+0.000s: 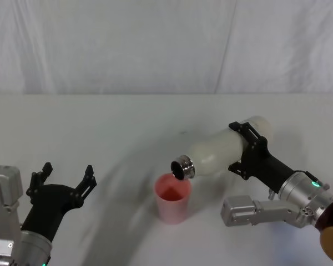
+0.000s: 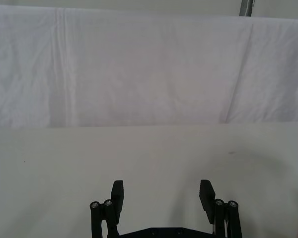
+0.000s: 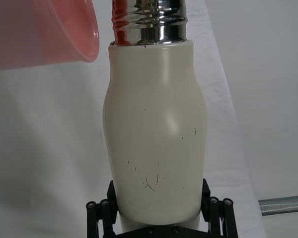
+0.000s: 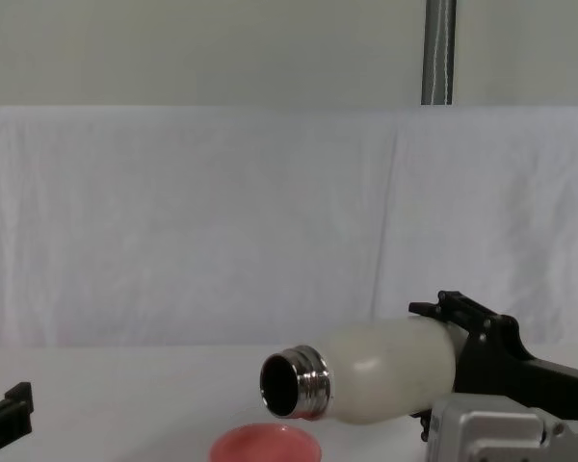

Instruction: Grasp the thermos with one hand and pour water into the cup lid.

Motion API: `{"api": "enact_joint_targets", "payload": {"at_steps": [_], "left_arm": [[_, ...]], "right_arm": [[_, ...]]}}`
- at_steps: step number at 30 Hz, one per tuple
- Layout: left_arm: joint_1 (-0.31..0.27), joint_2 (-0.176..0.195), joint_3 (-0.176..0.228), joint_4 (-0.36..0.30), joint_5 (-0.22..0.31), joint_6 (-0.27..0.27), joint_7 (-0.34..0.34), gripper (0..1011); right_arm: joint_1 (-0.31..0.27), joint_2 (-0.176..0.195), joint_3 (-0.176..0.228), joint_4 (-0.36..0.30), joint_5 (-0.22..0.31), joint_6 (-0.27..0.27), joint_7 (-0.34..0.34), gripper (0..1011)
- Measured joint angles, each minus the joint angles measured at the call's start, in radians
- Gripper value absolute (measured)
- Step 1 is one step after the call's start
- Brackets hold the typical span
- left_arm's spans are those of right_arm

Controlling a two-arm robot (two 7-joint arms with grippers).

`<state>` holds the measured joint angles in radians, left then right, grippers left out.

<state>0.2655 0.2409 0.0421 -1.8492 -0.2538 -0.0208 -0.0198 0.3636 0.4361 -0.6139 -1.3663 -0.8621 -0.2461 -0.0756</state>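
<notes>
The white cloth-covered worktop (image 1: pixel 127 127) carries one cup lid, with one bottle held above it and two grippers in view.

The thermos (image 1: pixel 219 151), a tall cream-white matte cylindrical bottle with rounded shoulders and a shiny threaded steel neck, lies nearly on its side in the air. Its long axis runs from the robot's right, where its base is, toward the left, and the open mouth (image 4: pixel 281 382) dips slightly downward. The lip hangs just over the far rim of the cup lid. Fine dark scuffs mark the body (clearest in the right wrist view (image 3: pixel 154 144)).

The right hand (image 1: pixel 250 152), a black gripper with angular plastic fingers on a grey metal housing, grips the thermos around its lower body near the base, one finger on each side.

The left gripper (image 1: pixel 66 180), also black, sits at the near left of the worktop, well apart from the cup lid, its fingers (image 2: pixel 117 194) spread wide on nothing.

The cup lid, a small round pink cup with a smooth rim, stands upright on the worktop directly below the steel neck.
</notes>
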Motion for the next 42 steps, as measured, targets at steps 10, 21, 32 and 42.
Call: {"api": "enact_joint_targets", "payload": {"at_steps": [10, 21, 32, 42], "left_arm": [[0.0, 0.0, 0.0, 0.0, 0.0, 0.0, 0.0, 1001], [0.0, 0.0, 0.0, 0.0, 0.0, 0.0, 0.0, 1001], [0.0, 0.0, 0.0, 0.0, 0.0, 0.0, 0.0, 1001], [0.0, 0.0, 0.0, 0.0, 0.0, 0.0, 0.0, 1001]], "right_arm": [[0.01, 0.0, -0.01, 0.007, -0.019, 0.005, -0.019, 956], [0.016, 0.004, -0.014, 0.009, -0.025, 0.005, -0.029, 956], [0.019, 0.005, -0.018, 0.007, -0.026, 0.003, -0.031, 956], [0.017, 0.007, -0.02, -0.001, -0.025, 0.003, -0.03, 956]]}}
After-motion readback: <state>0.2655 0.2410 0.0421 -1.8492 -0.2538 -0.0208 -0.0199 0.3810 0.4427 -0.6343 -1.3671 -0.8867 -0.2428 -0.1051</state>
